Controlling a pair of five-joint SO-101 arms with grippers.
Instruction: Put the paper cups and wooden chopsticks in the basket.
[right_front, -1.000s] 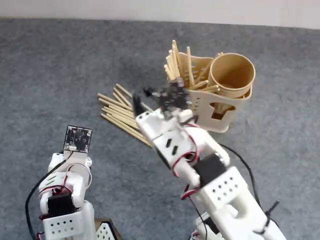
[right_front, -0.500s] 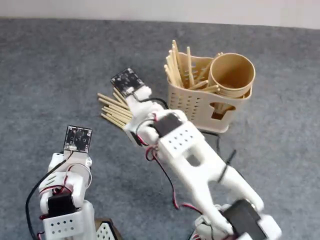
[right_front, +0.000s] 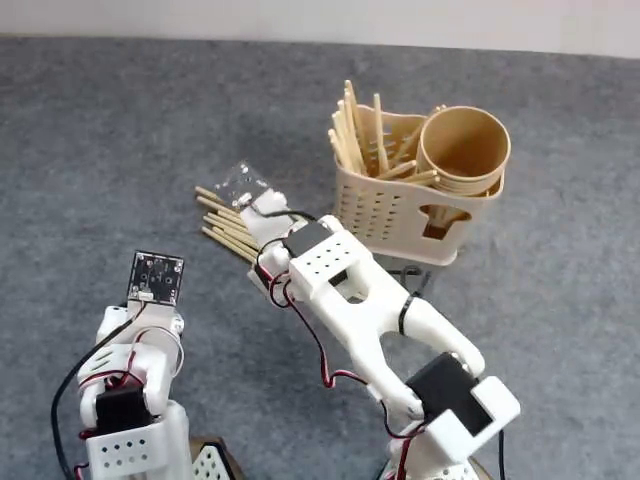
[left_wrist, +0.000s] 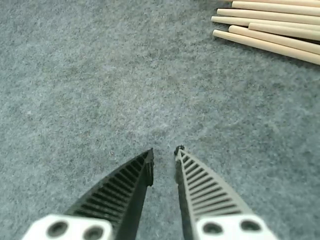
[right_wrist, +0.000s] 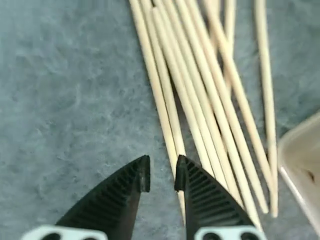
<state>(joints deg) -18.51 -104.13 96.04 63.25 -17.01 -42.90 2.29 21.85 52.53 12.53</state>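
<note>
Right gripper (right_wrist: 161, 175), jaws barely parted and empty, is hanging over loose wooden chopsticks (right_wrist: 200, 100); the basket (right_front: 385, 210) to their right is holding paper cups (right_front: 463, 145) and upright chopsticks (right_front: 352, 125).

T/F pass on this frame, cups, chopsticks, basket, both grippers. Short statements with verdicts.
1. The paper cups sit inside the basket. True.
2. The right gripper hangs over wooden chopsticks lying on the carpet. True.
3. Every one of the wooden chopsticks is in the basket. False: some stand in it, but a bunch lies on the carpet beside it.
4. The left gripper holds a chopstick. False: nothing is between its fingertips, which are slightly apart over bare carpet, with chopstick ends farther off.
5. The basket lies tipped on its side. False: it stands upright.
</note>
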